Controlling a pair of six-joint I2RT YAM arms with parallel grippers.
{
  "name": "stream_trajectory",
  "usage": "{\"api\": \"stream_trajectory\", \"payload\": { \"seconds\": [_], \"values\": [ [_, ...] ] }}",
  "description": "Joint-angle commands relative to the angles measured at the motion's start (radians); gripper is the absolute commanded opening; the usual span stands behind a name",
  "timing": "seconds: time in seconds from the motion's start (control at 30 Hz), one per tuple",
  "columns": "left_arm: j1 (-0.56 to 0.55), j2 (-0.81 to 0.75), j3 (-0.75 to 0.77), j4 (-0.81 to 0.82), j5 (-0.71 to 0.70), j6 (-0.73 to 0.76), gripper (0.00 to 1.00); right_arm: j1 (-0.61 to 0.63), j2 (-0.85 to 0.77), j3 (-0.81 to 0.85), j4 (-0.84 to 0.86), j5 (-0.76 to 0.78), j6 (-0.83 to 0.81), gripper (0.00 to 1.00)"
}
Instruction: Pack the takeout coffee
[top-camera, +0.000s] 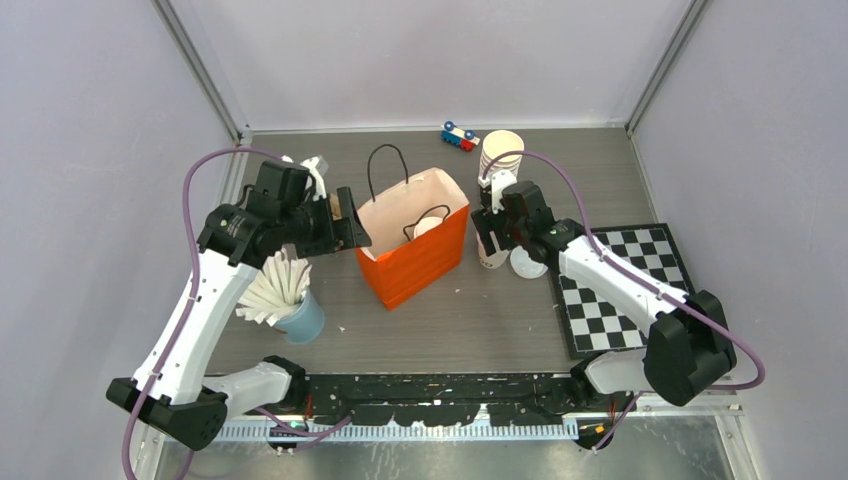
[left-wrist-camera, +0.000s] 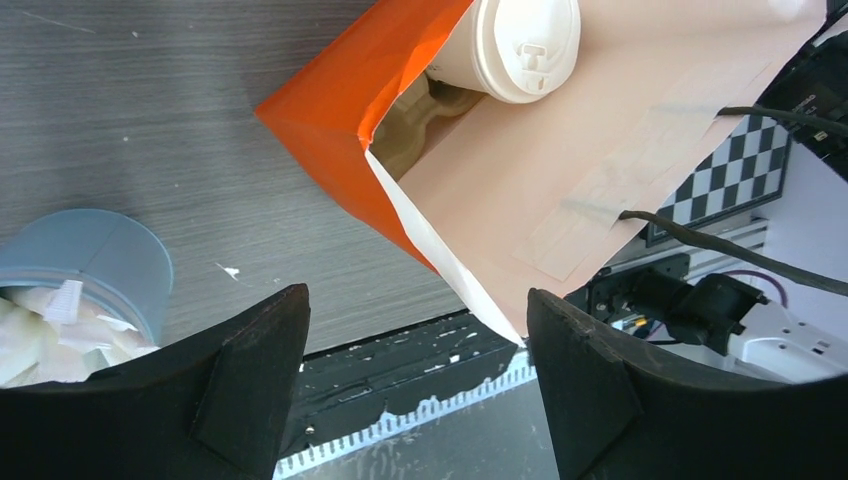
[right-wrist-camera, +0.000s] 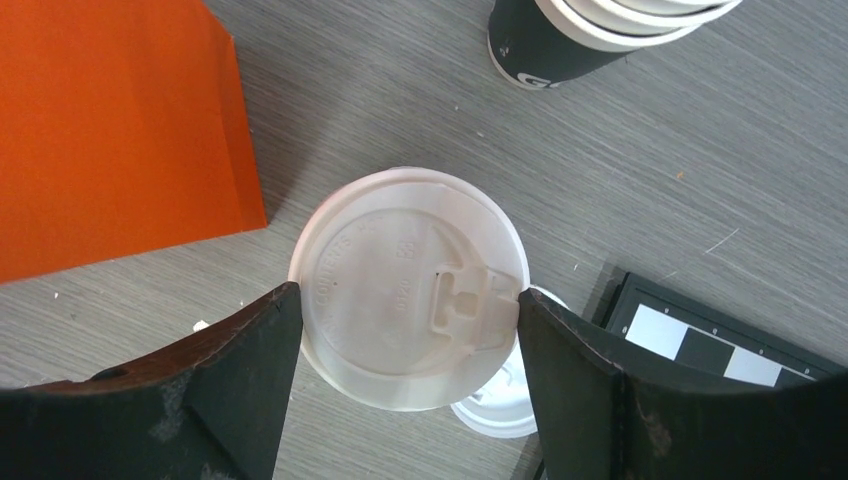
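Grey wood-grain table with pale walls around it carries an orange bag, which stands upright and open in the middle. One takeout coffee, a white cup with its lid on, is inside the bag. A second takeout coffee stands upright on the table just to the right of the bag. The right gripper is over it, with the jaws on either side of the lid, at its rim; I cannot tell if they press it. The left gripper is at the left upper edge of the bag, its jaws apart with nothing between them. Near it a blue cup holds white paper sticks. A loose lid lies beside the second takeout coffee, next to a checkerboard.
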Motion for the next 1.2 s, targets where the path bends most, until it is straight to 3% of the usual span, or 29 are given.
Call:
{"api": "stream_trajectory", "payload": {
  "seconds": [0.0, 0.3, 0.7, 0.87, 1.17],
  "values": [
    [0.005, -0.026, -0.017, 0.035, 0.049, -0.081, 0.79, 0.005, -0.062, 0.022, -0.033, 0.012, 0.042, 0.73],
    [0.005, -0.009, -0.072, 0.093, 0.062, -0.172, 0.63, 0.004, -0.128, 0.090, -0.119, 0.046, 0.067, 0.73],
    [0.005, 0.086, 0.031, 0.051, 0.009, -0.106, 0.49, 0.004, -0.178, 0.220, -0.250, 0.090, 0.057, 0.73],
    [0.005, 0.103, 0.046, 0.055, 0.002, -0.103, 0.36, 0.004, -0.213, 0.235, -0.288, 0.099, 0.053, 0.74],
    [0.005, 0.107, 0.071, 0.023, 0.064, -0.017, 0.04, 0.003, -0.239, 0.316, -0.354, 0.141, 0.035, 0.74]
  ]
}}
